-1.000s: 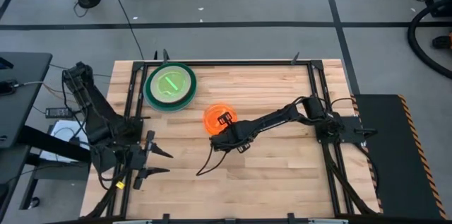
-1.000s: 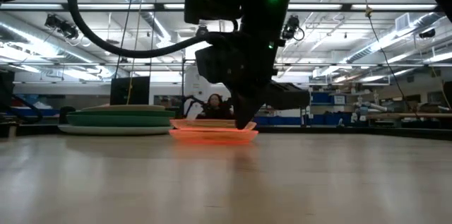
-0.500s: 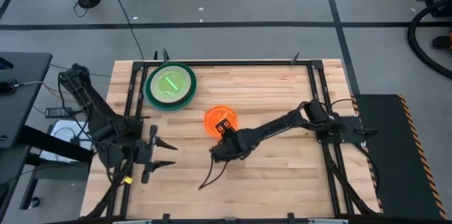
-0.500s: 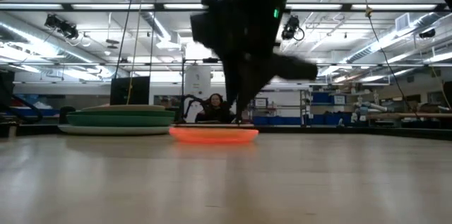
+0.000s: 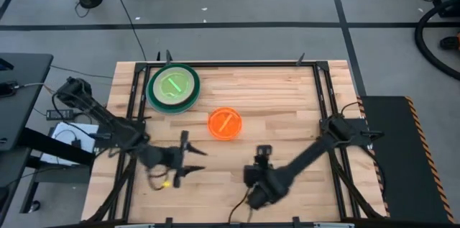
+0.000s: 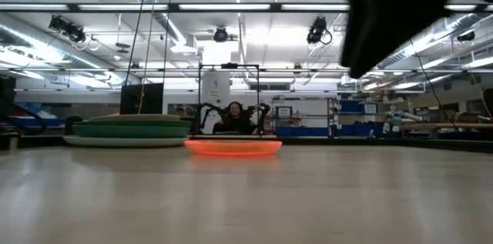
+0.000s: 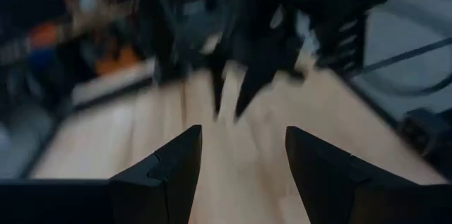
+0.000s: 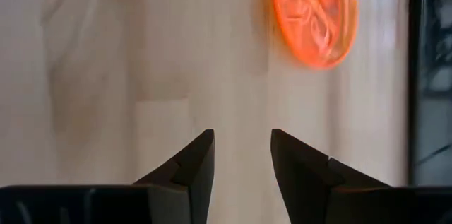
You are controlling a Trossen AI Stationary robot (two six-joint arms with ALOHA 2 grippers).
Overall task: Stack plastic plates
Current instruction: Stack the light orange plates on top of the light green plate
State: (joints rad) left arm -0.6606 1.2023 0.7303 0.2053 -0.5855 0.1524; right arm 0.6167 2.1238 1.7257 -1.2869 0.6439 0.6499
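The small orange plate (image 5: 224, 123) lies flat and alone mid-table, near the stack (image 5: 173, 88) of large plates topped by a neon-green one at the far left — the right gripper (image 5: 264, 154), fingers parted and empty, and the left gripper (image 5: 192, 161), spread wide, both hang nearer the front edge.

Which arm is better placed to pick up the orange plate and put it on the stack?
Probably left: the left gripper, open, hangs in front of the orange plate and the stack. The right gripper, open and empty, is farther from the stack.
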